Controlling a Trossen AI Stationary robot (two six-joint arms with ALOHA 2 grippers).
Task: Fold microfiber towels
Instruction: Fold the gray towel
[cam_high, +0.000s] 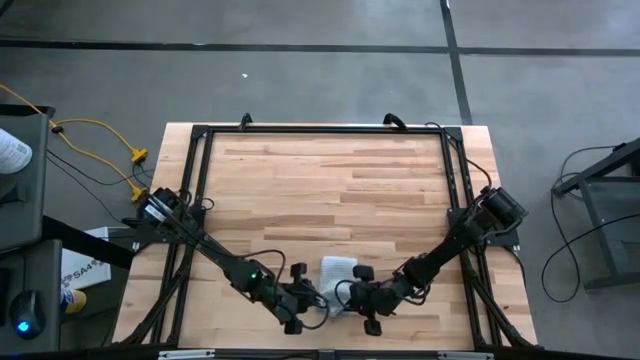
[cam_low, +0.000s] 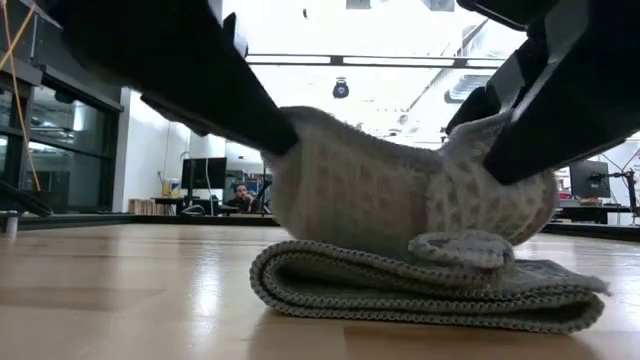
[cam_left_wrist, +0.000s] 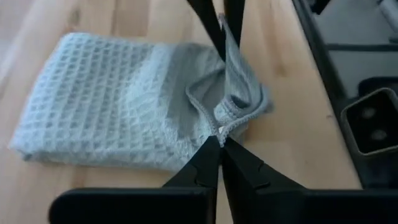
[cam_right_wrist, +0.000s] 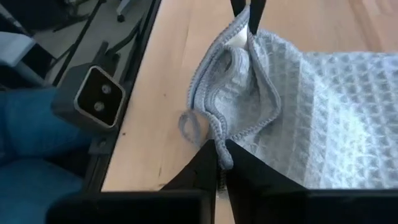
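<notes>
The light grey-blue waffle-textured towel (cam_high: 338, 270) lies near the middle of the table's near edge. It is folded into a small stack, and its lower layers (cam_low: 420, 290) rest flat on the wood. My left gripper (cam_high: 320, 300) and my right gripper (cam_high: 350, 297) stand close together at the towel's near end. Each is shut on the raised upper layer (cam_low: 400, 190). In the low view this layer bulges up between the two grippers, and a small loop of it (cam_low: 465, 248) sags onto the stack. My left gripper pinches the hemmed edge of the towel's upper layer (cam_left_wrist: 219, 127) between its two fingers, at the bunched near end. It comes slanting down from the table's left. The held part is lifted off the stack (cam_low: 290, 140) and the rest lies on the table. My right gripper pinches the hemmed edge of the same upper layer (cam_right_wrist: 222, 149) between its two fingers. It comes slanting down from the table's right. The cloth rises to the fingers (cam_low: 480, 135), and the stretch toward my left gripper hangs slack and crumpled.
A black frame (cam_high: 320, 130) runs round the tabletop. A small camera box (cam_left_wrist: 367, 124) stands at the near edge beside the towel and also shows in the right wrist view (cam_right_wrist: 93, 99). Bare wood (cam_high: 330, 190) stretches toward the far edge. A person (cam_low: 240, 195) sits far off in the room.
</notes>
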